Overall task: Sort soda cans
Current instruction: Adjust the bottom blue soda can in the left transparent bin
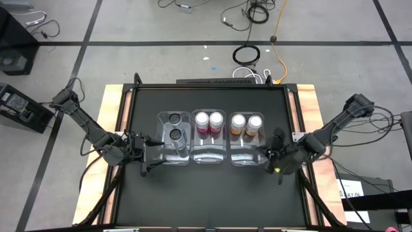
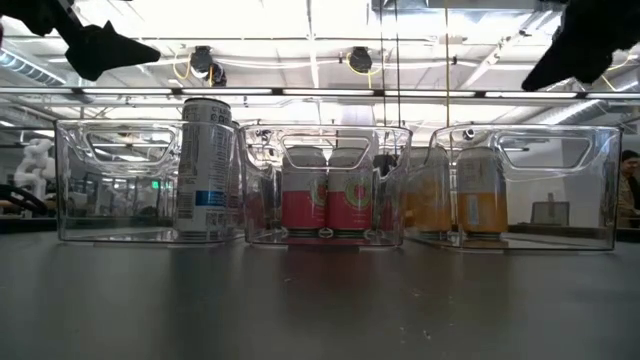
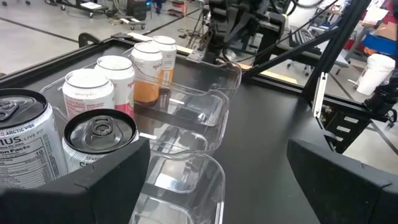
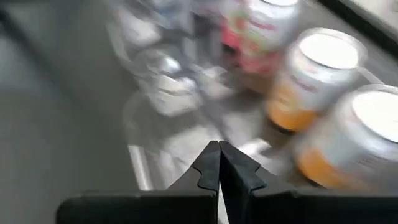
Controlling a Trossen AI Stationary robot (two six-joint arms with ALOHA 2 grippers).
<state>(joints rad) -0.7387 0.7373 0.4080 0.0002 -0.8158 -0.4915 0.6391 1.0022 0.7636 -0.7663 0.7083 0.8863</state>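
Two upright dark grey soda cans [image 1: 174, 127] sit just beyond the left gripper [image 1: 149, 156], its jaws wide open and empty; right gripper [image 1: 278, 162] is clamped shut on nothing.

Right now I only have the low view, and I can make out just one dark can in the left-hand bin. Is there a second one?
Observer: Yes. From above, two dark cans stand in that bin, one behind the other.
Operator: Is the left gripper holding anything?
Observer: No. The left gripper is open and empty, just outside that bin's outer side.
Operator: And the right one?
Observer: The right gripper is shut with nothing in it, beside the bin with the orange cans.
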